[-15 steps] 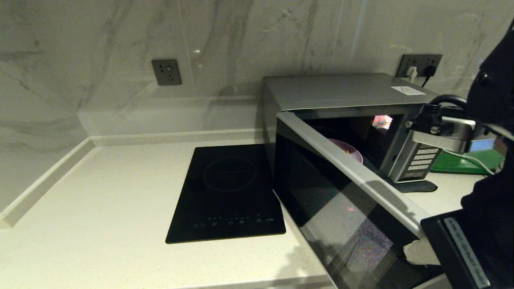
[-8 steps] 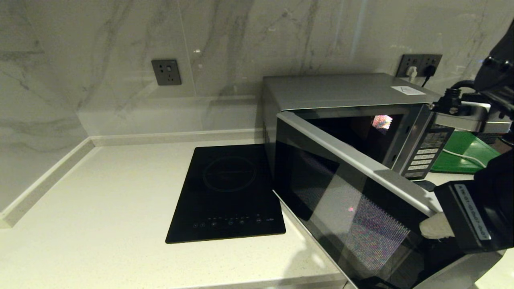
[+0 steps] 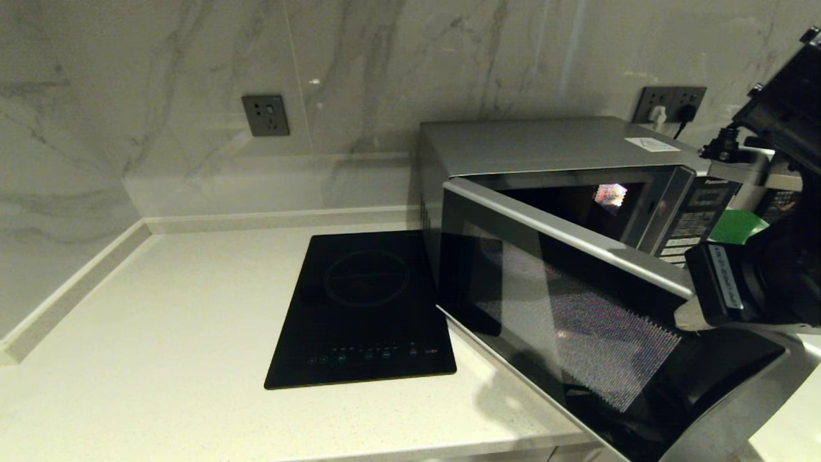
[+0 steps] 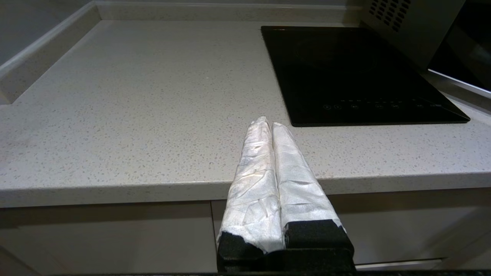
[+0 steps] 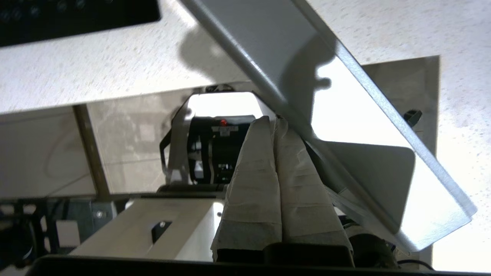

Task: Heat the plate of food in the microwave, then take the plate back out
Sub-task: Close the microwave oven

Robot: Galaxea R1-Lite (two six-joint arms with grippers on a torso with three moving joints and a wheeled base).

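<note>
The silver-grey microwave (image 3: 545, 144) stands at the back right with its dark glass door (image 3: 577, 321) partly open, swung out toward me. My right gripper (image 3: 689, 317) is shut, empty, its white-wrapped tips pressed against the door's outer face near the free edge; the right wrist view shows the shut fingers (image 5: 264, 153) against the silver door edge (image 5: 291, 50). The door hides the plate of food. My left gripper (image 4: 268, 122) is shut and empty, parked low before the counter's front edge, outside the head view.
A flat black induction cooktop (image 3: 365, 308) lies left of the microwave on the pale counter (image 3: 160, 333). A green tray (image 3: 737, 224) shows behind the button panel (image 3: 696, 218). Wall sockets (image 3: 265, 115) sit on the marble backsplash; a raised ledge runs along the left.
The door has swung further toward shut, with my right gripper moving back along with it. The purple plate seen inside a second ago is now hidden by the door.
</note>
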